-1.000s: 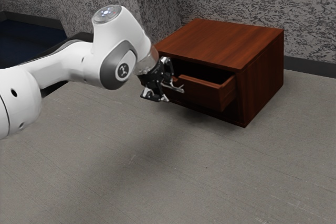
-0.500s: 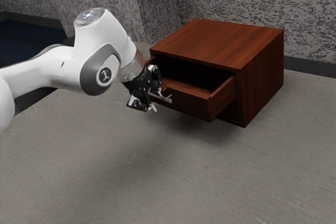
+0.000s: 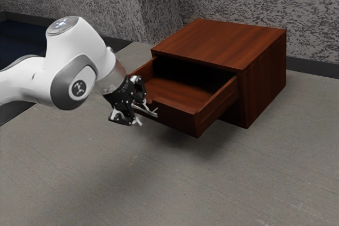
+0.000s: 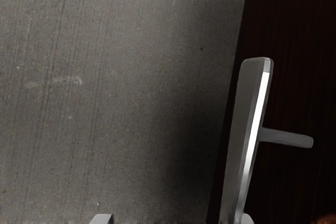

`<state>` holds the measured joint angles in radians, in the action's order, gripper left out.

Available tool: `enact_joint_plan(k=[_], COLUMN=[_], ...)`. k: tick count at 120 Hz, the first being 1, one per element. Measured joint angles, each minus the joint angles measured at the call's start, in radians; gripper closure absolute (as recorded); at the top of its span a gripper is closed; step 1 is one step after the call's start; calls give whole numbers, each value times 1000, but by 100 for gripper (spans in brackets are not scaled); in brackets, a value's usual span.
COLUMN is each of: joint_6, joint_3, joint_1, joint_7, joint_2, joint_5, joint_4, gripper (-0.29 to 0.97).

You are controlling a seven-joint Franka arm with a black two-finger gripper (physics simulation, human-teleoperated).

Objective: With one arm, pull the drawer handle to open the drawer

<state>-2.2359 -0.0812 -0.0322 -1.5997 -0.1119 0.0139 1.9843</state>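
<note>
The wooden cabinet (image 3: 225, 38) sits on the grey bench (image 3: 159, 183) at about 2 o'clock from the middle of the exterior view. Its drawer (image 3: 177, 96) stands well out of the cabinet mouth, toward 8 o'clock, with the inside floor of the drawer open to view. I judge the task largely done, though the drawer may have some travel left.

The claw (image 3: 130, 108) is at the drawer front's 9 o'clock, on the silver drawer handle (image 3: 148, 111). In the wrist view the handle bar (image 4: 251, 129) runs down beside the dark drawer front (image 4: 294, 51) on its short post. One fingertip (image 4: 102, 219) shows well apart from the bar, with bare bench between them. The claw therefore reads as spread, and the bar seems to be hooked behind one finger, not pinched from both sides.

That hook is the main risk. With nothing pressing the bar from the other side, any drift of the hand along the bar or away from the pull line could let the handle slide off the finger. The arm (image 3: 63, 78) would then come away with nothing.

A pull that swings off the drawer's axis could skew the drawer in its opening and bind it. It could also drag the whole cabinet across the bench.

Pulling much further may bring the drawer right out of the cabinet, and its front end would then drop.
</note>
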Motion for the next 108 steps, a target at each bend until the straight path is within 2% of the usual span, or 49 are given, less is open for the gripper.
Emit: enact_joint_plan(k=[22, 62, 108], joint_6=[2, 18, 29], joint_3=[0, 1, -1], joint_1=[1, 4, 6], joint_7=[-10, -20, -26], joint_2=[-18, -38, -38], joint_5=[-1, 1, -3], joint_4=[23, 46, 18], gripper=[48, 56, 44])
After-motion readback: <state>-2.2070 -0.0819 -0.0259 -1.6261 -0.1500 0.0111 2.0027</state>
